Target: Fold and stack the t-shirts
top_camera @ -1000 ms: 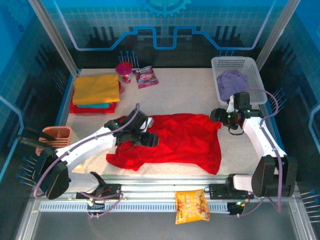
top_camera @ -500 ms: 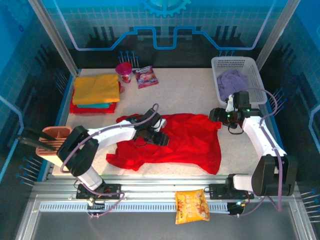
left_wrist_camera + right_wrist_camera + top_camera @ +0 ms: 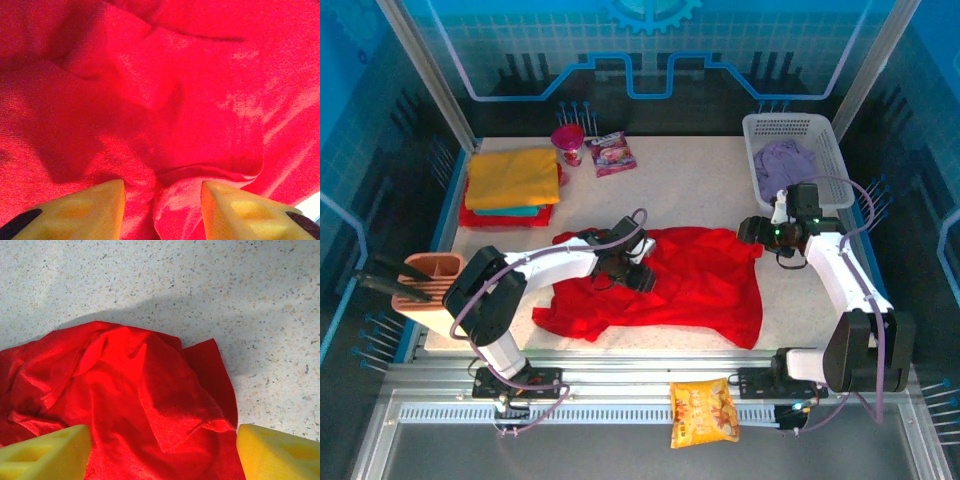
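a red t-shirt [image 3: 690,285] lies rumpled and spread out in the middle of the counter [image 3: 700,190]. the left fingers [image 3: 90,205] press down on its left-centre, narrowly apart, with a ridge of cloth rising between them. the right fingers [image 3: 50,450] stand wide over its far right corner, holding nothing.

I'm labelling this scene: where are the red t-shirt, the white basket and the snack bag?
red t-shirt [image 3: 705,285], top view, middle of cloth.
white basket [image 3: 787,119], top view, far rim.
snack bag [image 3: 703,412], top view, bag's centre.
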Controlling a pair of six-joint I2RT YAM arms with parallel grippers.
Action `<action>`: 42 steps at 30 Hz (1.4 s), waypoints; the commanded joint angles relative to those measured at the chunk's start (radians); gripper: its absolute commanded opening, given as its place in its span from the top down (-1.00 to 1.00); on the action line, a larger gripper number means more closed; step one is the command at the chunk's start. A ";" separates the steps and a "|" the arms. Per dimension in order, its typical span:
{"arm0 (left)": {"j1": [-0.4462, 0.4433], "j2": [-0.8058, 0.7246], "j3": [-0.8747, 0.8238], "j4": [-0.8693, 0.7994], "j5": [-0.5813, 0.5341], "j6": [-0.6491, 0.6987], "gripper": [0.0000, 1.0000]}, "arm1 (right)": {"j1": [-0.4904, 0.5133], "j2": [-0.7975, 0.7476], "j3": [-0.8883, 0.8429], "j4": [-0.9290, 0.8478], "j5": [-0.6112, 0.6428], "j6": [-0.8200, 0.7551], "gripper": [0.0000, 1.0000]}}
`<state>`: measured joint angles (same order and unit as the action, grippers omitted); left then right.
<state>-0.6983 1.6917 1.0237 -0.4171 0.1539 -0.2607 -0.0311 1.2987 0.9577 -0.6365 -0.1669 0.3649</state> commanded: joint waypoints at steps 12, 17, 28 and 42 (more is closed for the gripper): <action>-0.002 0.037 -0.033 0.037 0.095 0.008 0.40 | 0.006 -0.011 0.028 -0.019 -0.020 -0.015 -0.54; -0.001 0.018 -0.023 0.040 0.075 -0.003 0.85 | 0.007 -0.009 0.027 -0.018 -0.019 -0.014 -0.54; 0.072 -0.195 0.129 -0.250 -0.204 -0.035 1.00 | 0.020 -0.026 0.004 -0.091 0.055 0.026 -0.46; 0.272 -0.392 0.244 -0.421 -0.308 0.005 1.00 | 0.171 -0.009 -0.073 -0.025 0.138 0.083 0.17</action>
<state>-0.4522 1.3682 1.2255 -0.7670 -0.1089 -0.2817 0.1303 1.2705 0.8955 -0.6823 -0.0624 0.4267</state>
